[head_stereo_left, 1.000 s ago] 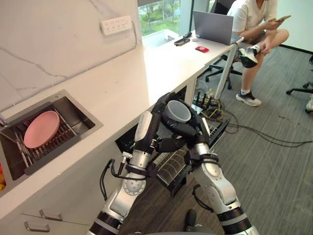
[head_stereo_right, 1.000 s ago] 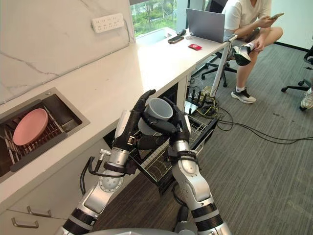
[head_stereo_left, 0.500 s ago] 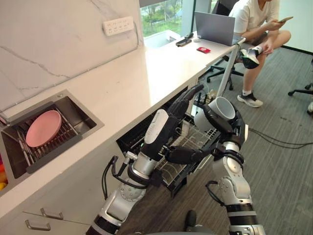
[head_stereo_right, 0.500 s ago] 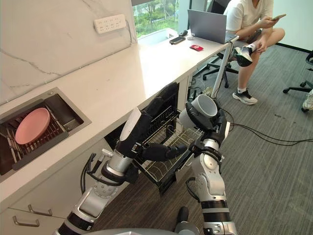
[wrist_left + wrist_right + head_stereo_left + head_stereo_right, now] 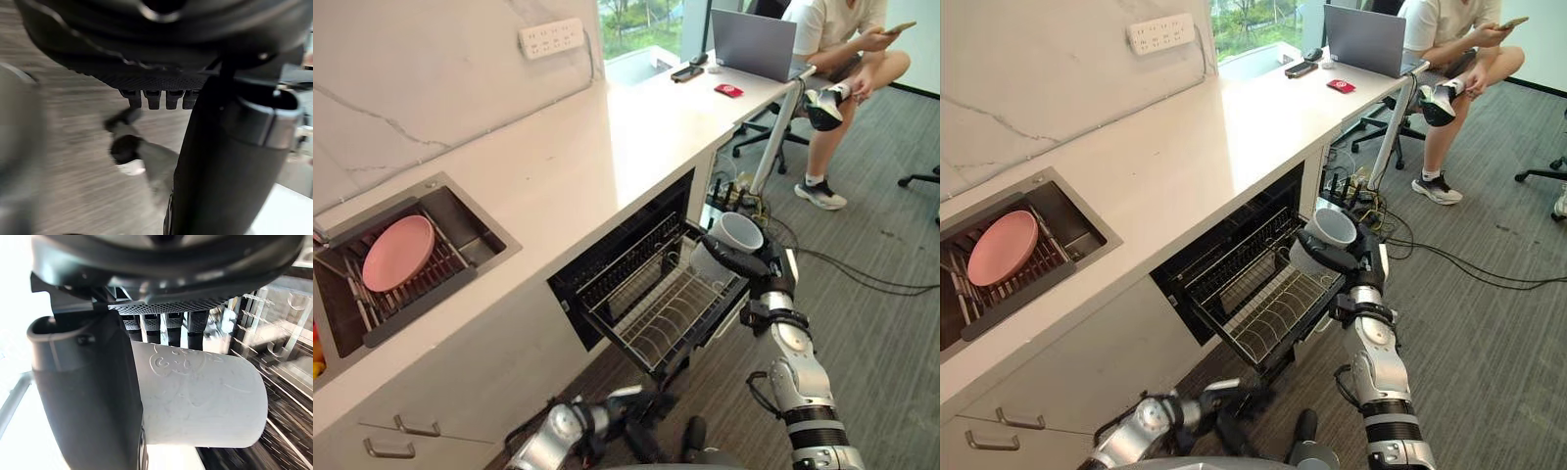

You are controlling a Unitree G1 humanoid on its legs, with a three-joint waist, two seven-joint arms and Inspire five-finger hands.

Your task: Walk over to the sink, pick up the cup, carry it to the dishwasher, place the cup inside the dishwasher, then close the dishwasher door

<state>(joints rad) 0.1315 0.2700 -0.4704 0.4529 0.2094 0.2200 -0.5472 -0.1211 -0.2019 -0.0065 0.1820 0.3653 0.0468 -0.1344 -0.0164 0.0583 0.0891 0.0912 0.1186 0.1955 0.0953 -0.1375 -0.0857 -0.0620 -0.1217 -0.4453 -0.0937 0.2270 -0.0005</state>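
Observation:
A pale grey cup (image 5: 732,235) lies tilted in my right hand (image 5: 756,270), whose dark fingers and thumb curl round its side; the right wrist view has the same cup (image 5: 200,396) against the thumb. It hangs over the far right corner of the dishwasher's pulled-out wire rack (image 5: 658,311), just above the wires. The dishwasher (image 5: 1234,264) stands open under the white counter (image 5: 558,166). My left hand (image 5: 641,409) is low by the floor below the rack, fingers relaxed and holding nothing.
At the left, a sink (image 5: 460,230) holds a pink plate (image 5: 397,254) on a rack. A person (image 5: 842,39) sits at the far end by a laptop (image 5: 756,44). Cables (image 5: 842,264) trail on the floor to the right.
My left arm has dropped from beside the rack down to the floor. The right hand has lowered the cup closer to the rack's corner.

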